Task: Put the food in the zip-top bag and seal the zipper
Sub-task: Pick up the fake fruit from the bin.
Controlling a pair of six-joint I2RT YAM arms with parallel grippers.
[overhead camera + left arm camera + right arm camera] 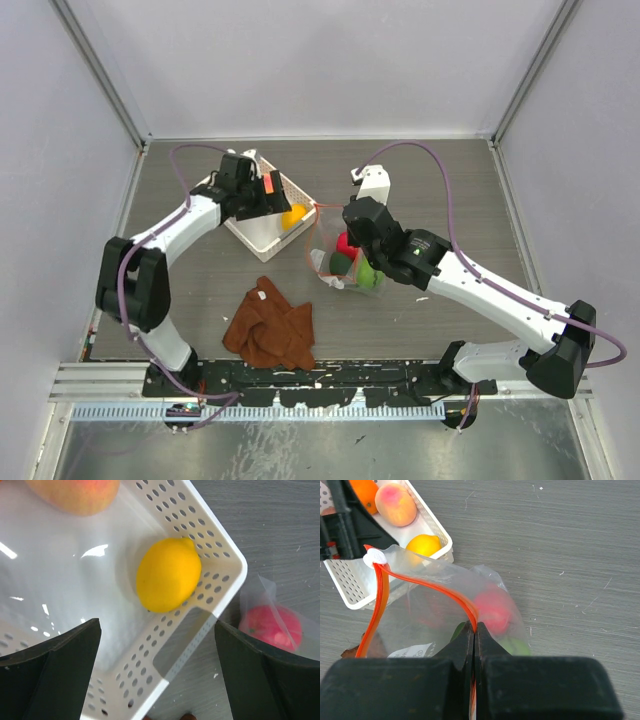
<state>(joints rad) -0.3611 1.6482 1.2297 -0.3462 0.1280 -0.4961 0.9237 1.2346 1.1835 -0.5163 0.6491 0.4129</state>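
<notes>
Currently the left claw hangs wide open over the white basket and grips nothing. The yellow fruit lies right under the gap, against the basket's right corner wall.

The right claw is pinched tight on the zipper, lifting one lip so the zip-top bag gapes just right of the basket on the bench. The red fruit and green fruit are inside it. The peach fruit and orange fruit wait in the basket.

Judgement: the step in hand is picking the yellow one.
- I descend straddling its narrow width, with the fingers clear of the wall.
- I close gently, since the round skin may squirt out.
- The right arm must not move, so the mouth is open for the drop.
</notes>
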